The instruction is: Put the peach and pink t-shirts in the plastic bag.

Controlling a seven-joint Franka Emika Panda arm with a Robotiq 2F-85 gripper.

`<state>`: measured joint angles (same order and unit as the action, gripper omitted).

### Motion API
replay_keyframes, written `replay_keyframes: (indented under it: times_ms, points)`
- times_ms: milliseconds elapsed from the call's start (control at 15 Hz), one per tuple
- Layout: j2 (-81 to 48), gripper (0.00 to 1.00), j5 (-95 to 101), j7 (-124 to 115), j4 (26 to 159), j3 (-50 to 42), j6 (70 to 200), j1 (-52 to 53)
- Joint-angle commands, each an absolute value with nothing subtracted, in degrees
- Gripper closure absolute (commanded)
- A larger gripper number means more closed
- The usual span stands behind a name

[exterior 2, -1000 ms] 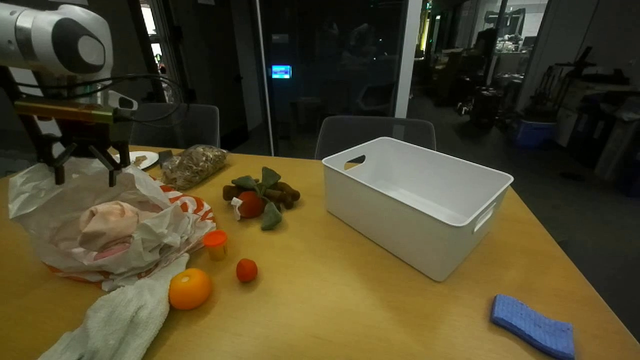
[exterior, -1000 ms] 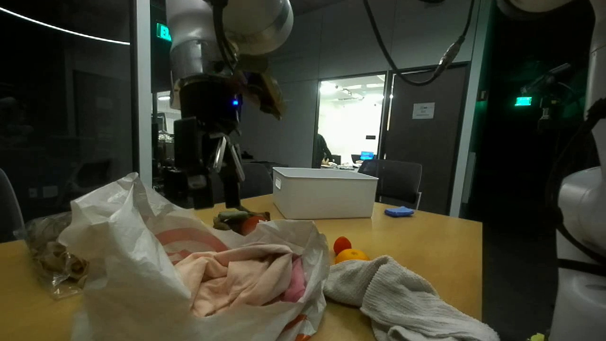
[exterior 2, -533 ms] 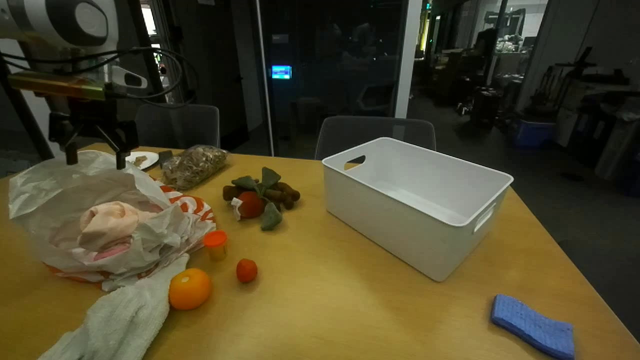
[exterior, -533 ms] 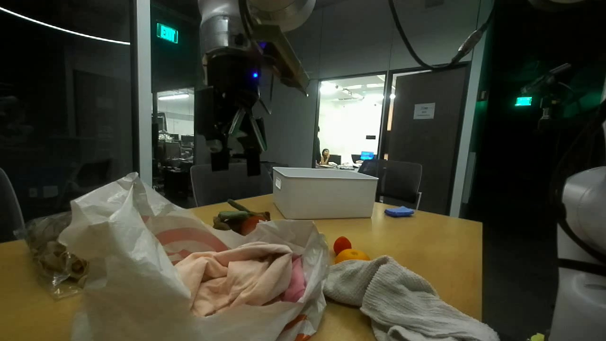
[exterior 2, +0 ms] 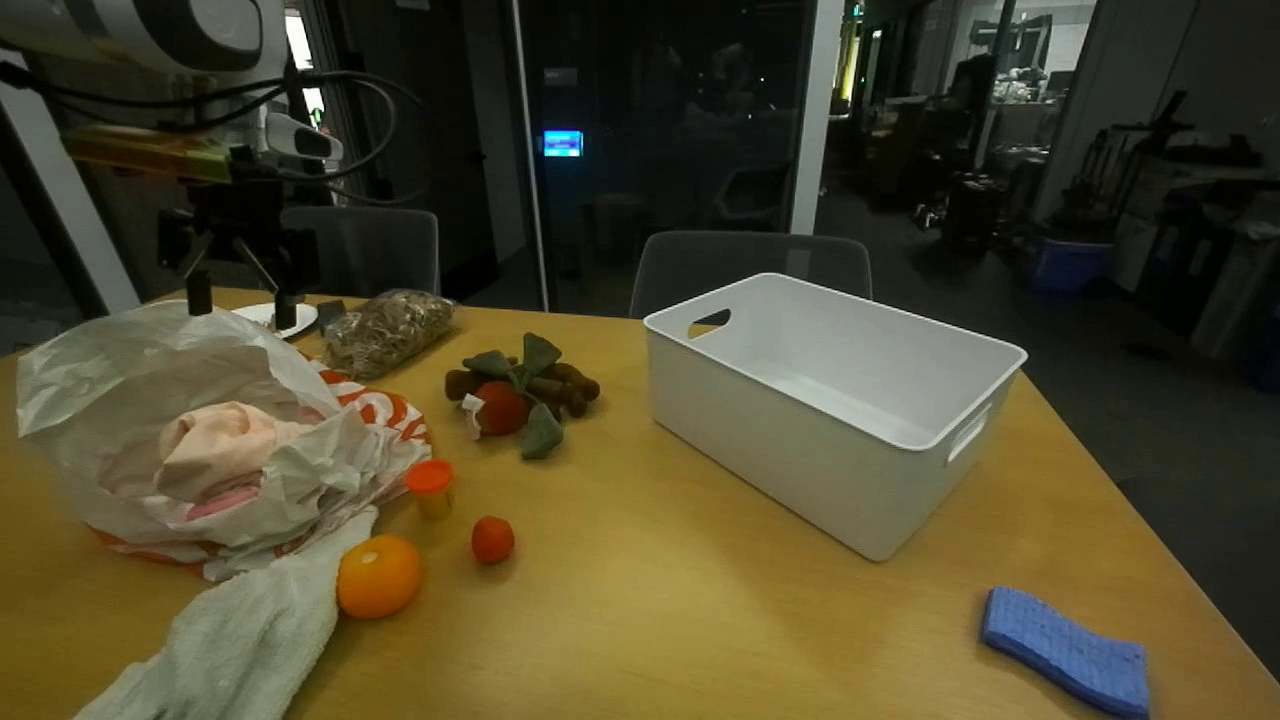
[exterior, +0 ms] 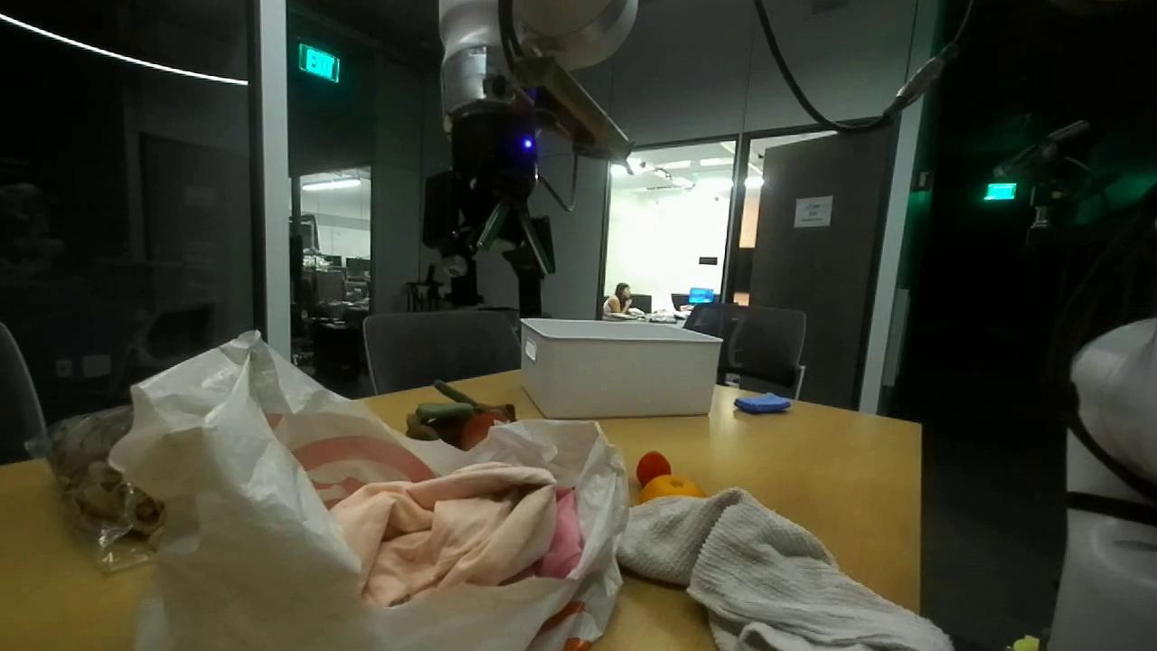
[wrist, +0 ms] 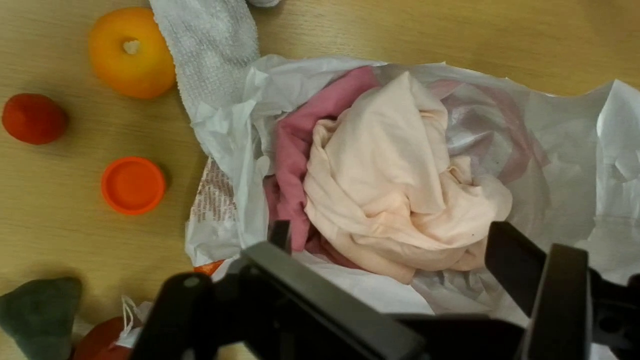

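Observation:
The peach t-shirt (exterior: 452, 524) lies bunched inside the open white plastic bag (exterior: 244, 506), on top of the pink t-shirt (exterior: 566, 535). The wrist view shows the peach t-shirt (wrist: 385, 165) in the bag's mouth, with the pink t-shirt (wrist: 295, 145) showing along one side of it. In an exterior view the peach t-shirt (exterior 2: 225, 445) sits within the bag (exterior 2: 100, 400), and only a strip of pink (exterior 2: 225, 502) shows. My gripper (exterior: 497, 297) is raised above the table, apart from the bag and shirts. Its fingers are spread with nothing between them, as the wrist view (wrist: 390, 242) also shows.
A grey towel (exterior 2: 240, 640) touches the bag beside an orange (exterior 2: 380, 577). A small red fruit (exterior 2: 493, 540), an orange-lidded jar (exterior 2: 431, 488) and a plush toy (exterior 2: 500, 408) stand nearby. A white bin (exterior 2: 780, 430), a blue sponge (exterior 2: 1065, 650) and a clear bag (exterior 2: 390, 330) are also on the table.
My gripper has risen away from the bag, and moved right in both exterior views. It stays open. The shirts have not visibly moved; the bag has at most shifted very slightly.

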<state>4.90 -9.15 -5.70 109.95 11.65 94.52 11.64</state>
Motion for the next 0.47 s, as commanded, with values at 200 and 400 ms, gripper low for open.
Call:
replay_keyframes:
  times_ms: [200, 400]
  points:
    - [4.4, 0.00, -9.1, -5.8, 109.8, 12.1, 94.4, 11.8]
    - [4.4, 0.00, -9.1, -5.8, 109.8, 12.0, 94.4, 11.8]
